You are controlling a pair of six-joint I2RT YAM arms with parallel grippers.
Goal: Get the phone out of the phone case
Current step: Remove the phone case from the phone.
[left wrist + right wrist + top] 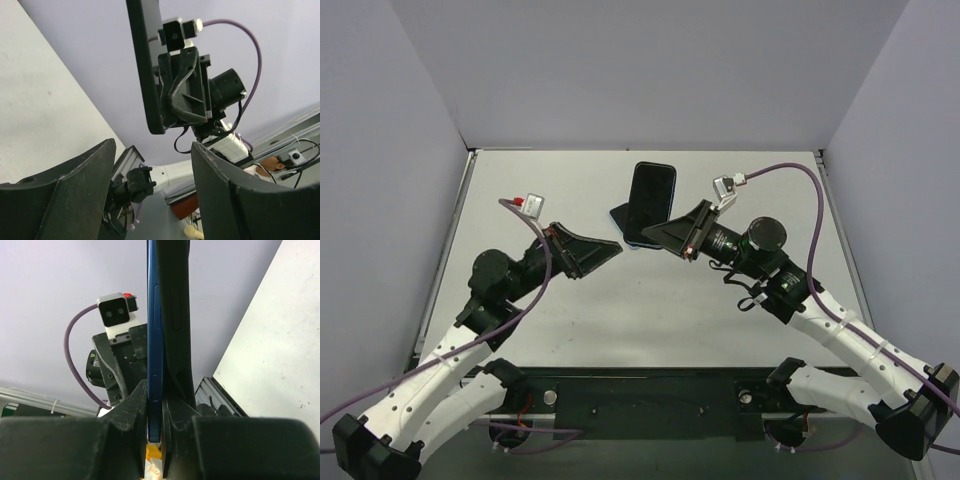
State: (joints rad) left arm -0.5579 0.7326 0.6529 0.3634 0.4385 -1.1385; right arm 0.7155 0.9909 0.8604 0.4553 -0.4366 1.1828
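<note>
Phone [152, 340] and phone case [176, 315] stood clamped together between the jaws of the right gripper [156, 407], apparently not yet parted; the left gripper [152, 182] gaped empty nearby.

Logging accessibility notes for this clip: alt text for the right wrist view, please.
The right end effector clamps a blue slab and a black slab upright, edge-on, together: phone and case, which is which unclear. Behind, the left arm's camera; table at right.

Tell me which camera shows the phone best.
Top external: the phone shows nearly whole, its dark face toward the camera, lower end in the right gripper. The right wrist sees only its thin edge clamped between fingers; the left wrist, a dark edge-on slab.
</note>
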